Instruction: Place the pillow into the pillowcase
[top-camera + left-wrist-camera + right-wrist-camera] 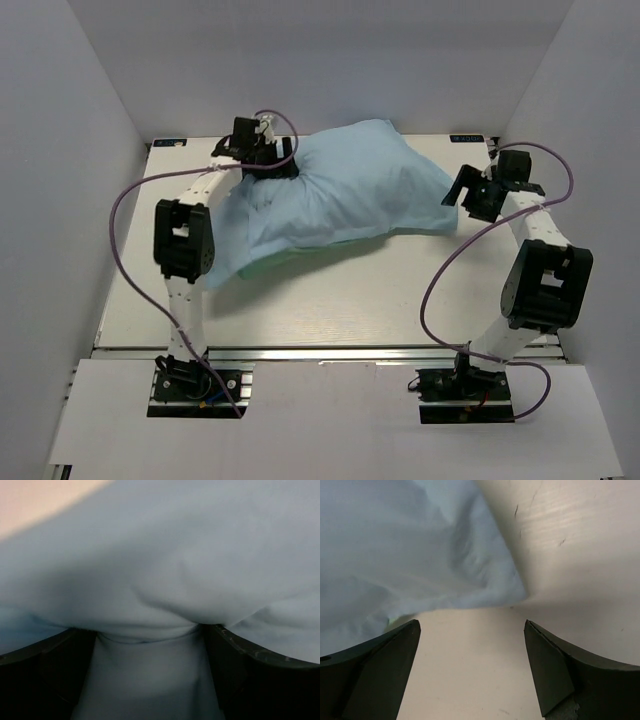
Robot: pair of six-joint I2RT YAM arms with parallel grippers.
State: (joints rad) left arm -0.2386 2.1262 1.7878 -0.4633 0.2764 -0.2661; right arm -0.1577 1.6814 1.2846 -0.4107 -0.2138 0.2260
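Note:
The pillowcase [350,190] lies plump and filled at the back middle of the table, its plain light-blue face up, with a teal edge [300,255] showing along its near side. The white pillow itself is hidden. My left gripper [285,167] is at the case's back left corner. In the left wrist view its jaws stand wide apart with the blue fabric [160,555] bulging between them [150,670]. My right gripper [458,192] is open and empty, just short of the case's right corner [510,587], which lies ahead of the fingertips [472,645].
The pale table [350,300] is boxed in by white walls at the back and on both sides. Purple cables [125,220] loop out from each arm. Bare tabletop [470,680] lies under my right gripper.

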